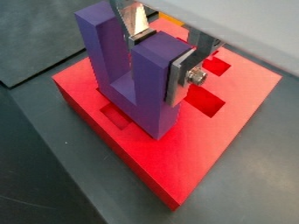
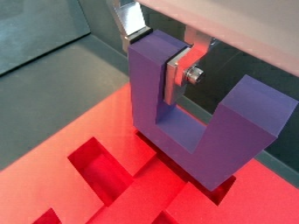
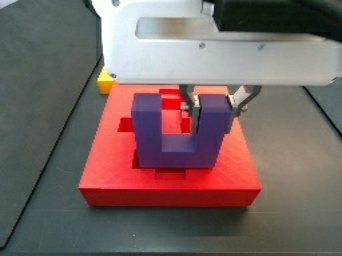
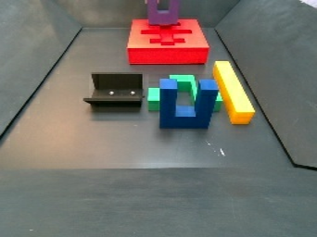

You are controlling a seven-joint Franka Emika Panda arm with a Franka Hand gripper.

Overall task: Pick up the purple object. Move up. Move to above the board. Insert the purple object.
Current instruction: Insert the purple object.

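Note:
The purple object (image 1: 131,79) is a U-shaped block standing upright, prongs up, over the red board (image 1: 187,162), near one edge. My gripper (image 1: 158,52) is shut on one of its prongs, with a silver finger plate on each side of it. Both wrist views show this grip; it also shows in a wrist view (image 2: 155,52). In a side view the purple object (image 3: 174,135) has its base down at the board's (image 3: 167,185) cross-shaped cut-outs, under the gripper (image 3: 214,105). How deep it sits I cannot tell. In a side view the purple object (image 4: 161,11) and the board (image 4: 170,44) are at the far end.
In a side view the fixture (image 4: 114,91) stands on the dark floor, with a green block (image 4: 177,91), a darker blue two-pronged piece (image 4: 186,104) and a long yellow bar (image 4: 233,91) beside it. Grey walls slope up round the floor.

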